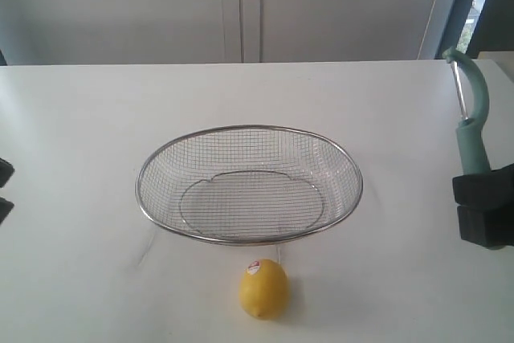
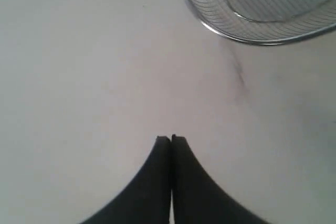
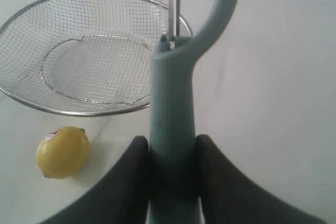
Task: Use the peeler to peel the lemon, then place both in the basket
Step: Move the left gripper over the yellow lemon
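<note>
A: What takes up most of the table (image 1: 80, 118)?

B: The basket (image 1: 241, 240). It sits in the middle with its open side up and nothing in it.

A: How do the arms sit?

B: Each is out toward its own side of the table, well apart from the basket. Very little of either shows from outside. The right gripper (image 1: 482, 204) appears as two dark blocks at the right edge of the picture. The left gripper (image 1: 4, 192) is only two dark tips at the left edge.

A: What about the right one's jaws?

B: They are pinching the peeler (image 1: 472, 126) by the lower end of its handle, one finger (image 3: 139, 153) on each side. The handle runs out past the fingertips, and the loop head with its blade is at the far end. I can't tell whether it points straight up or leans toward the far edge.

A: And the left?

B: Its own camera shows the left gripper (image 2: 170, 139) with jaws pressed together and nothing between them. It is over bare table, with the basket's rim off to one side.

A: Where is the lemon (image 1: 263, 288)?

B: It lies on the table near the front edge, just in front of the basket's rim and apart from it. Neither gripper touches it. Its sticker (image 1: 255, 269) faces up, on the side toward the basket.
</note>
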